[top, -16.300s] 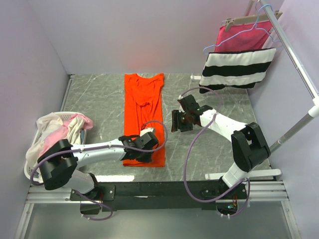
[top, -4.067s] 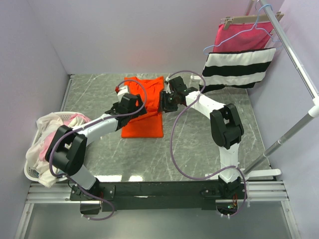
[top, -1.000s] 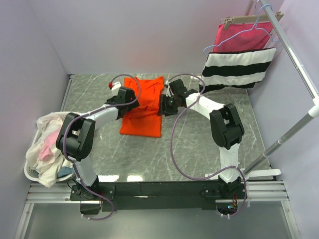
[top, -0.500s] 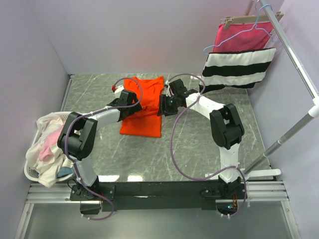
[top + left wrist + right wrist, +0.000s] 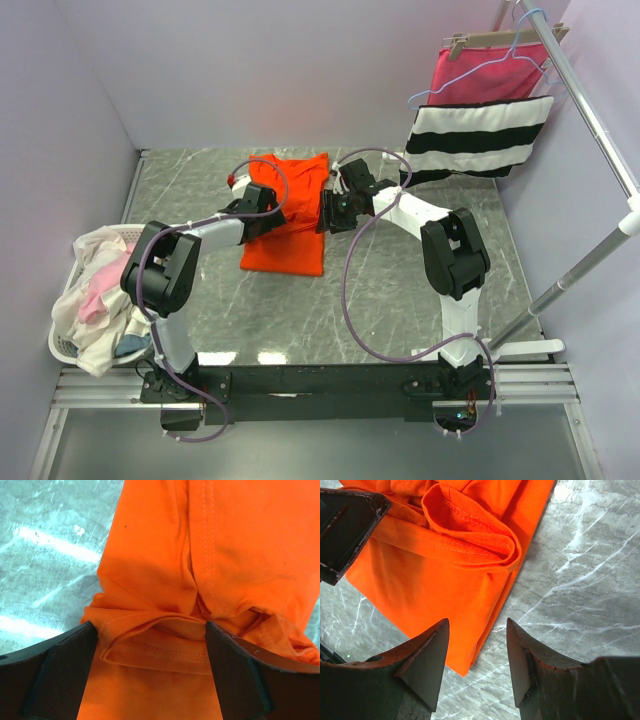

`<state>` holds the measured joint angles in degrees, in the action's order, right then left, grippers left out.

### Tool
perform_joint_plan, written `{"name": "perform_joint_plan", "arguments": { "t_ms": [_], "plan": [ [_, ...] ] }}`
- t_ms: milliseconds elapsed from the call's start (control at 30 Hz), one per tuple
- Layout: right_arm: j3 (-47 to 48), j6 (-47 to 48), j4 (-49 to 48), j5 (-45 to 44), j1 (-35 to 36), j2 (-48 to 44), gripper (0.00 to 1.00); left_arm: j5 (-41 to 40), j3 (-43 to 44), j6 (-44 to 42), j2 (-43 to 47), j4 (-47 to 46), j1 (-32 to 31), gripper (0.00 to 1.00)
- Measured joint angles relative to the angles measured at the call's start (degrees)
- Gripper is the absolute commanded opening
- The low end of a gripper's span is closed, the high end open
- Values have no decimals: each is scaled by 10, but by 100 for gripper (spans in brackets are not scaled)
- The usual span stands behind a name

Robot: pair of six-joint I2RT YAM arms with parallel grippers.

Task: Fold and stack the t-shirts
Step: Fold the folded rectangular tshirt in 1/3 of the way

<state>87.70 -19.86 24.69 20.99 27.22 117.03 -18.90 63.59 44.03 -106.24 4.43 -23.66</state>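
Orange-red t-shirt (image 5: 285, 240) lay folded on the table (image 5: 400, 300) toward 12 o'clock. The cream & pink t-shirts (image 5: 95, 285) sat heaped in a basket (image 5: 57, 345) at 9. Left pincer (image 5: 150, 650) stood wide open astride a bunched fold at the shirt's 10 o'clock edge, gripping nothing. Right pincer (image 5: 477, 630) hung part-open & empty at its 3 o'clock edge.

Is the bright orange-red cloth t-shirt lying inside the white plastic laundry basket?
No, the orange-red t-shirt lies on the grey marble table, away from the basket.
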Motion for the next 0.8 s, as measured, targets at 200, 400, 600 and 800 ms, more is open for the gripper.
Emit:
{"name": "perform_joint_plan", "arguments": {
  "t_ms": [200, 400, 600, 800],
  "plan": [
    [0, 0, 0, 0, 0, 0, 57, -1, 11, 2, 0, -1, 0, 88],
    [0, 0, 0, 0, 0, 0, 57, -5, 38, 2, -12, -3, 0, 89],
    [0, 0, 1, -1, 0, 0, 57, -13, 61, 2, -33, -3, 0, 89],
    [0, 0, 2, -3, 0, 0, 57, -20, 70, 2, -55, -3, 1, 89]
  ]
}}
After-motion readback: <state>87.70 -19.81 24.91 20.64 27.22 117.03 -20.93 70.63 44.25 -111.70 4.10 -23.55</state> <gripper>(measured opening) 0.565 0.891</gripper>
